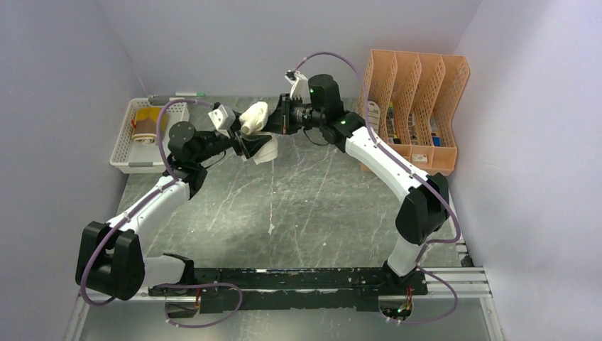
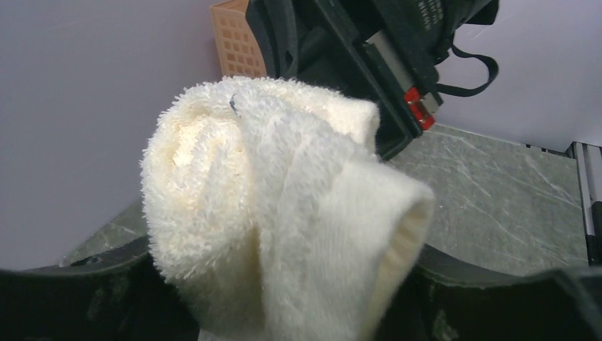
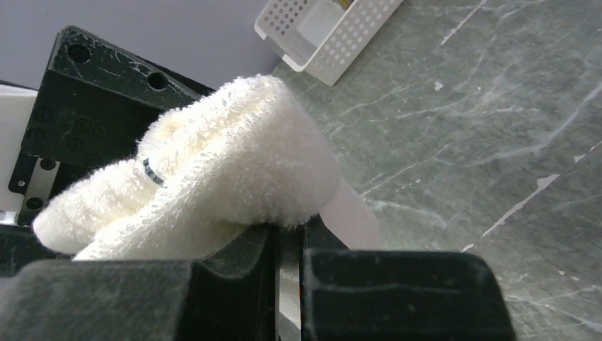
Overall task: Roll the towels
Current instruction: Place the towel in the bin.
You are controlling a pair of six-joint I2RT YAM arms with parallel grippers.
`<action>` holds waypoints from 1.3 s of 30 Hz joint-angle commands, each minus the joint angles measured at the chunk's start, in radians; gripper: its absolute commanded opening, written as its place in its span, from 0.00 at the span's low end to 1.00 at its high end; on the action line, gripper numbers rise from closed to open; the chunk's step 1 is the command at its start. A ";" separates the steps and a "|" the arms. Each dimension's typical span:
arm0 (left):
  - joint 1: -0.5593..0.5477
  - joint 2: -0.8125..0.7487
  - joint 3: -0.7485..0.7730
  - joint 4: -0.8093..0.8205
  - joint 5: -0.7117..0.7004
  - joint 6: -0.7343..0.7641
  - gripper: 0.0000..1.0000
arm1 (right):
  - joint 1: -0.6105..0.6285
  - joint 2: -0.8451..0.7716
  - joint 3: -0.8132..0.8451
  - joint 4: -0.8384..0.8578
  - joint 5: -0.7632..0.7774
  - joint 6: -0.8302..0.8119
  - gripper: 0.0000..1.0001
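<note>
While pinched by the right end effector (image 3: 287, 238), the cream towel (image 3: 213, 163) hangs aloft.

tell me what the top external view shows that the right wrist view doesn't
Only top external: the whole left arm, the whole right arm and the orange file rack. Only right wrist: the right jaws up close, shut on an edge of the cream towel. Both: that towel held above the table, and the white basket.

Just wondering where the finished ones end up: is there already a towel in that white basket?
Yes, the overhead view shows a mustard-yellow and brown towel lying inside the white basket.
</note>
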 commanded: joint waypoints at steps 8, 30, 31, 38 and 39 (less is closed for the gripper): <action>-0.070 0.017 0.001 -0.117 0.193 -0.021 0.49 | 0.041 -0.038 0.077 0.143 0.000 -0.007 0.00; 0.024 0.120 -0.103 0.737 0.331 -0.730 0.82 | 0.086 -0.064 0.032 0.066 0.104 -0.209 0.00; 0.029 0.122 -0.100 0.743 0.326 -0.738 0.82 | 0.088 -0.067 0.027 0.065 0.106 -0.221 0.00; 0.086 0.142 -0.099 0.839 0.298 -0.844 0.79 | 0.092 -0.090 -0.014 0.071 0.098 -0.267 0.00; 0.094 0.143 -0.099 0.843 0.295 -0.851 0.78 | 0.092 -0.091 -0.019 0.071 0.095 -0.271 0.00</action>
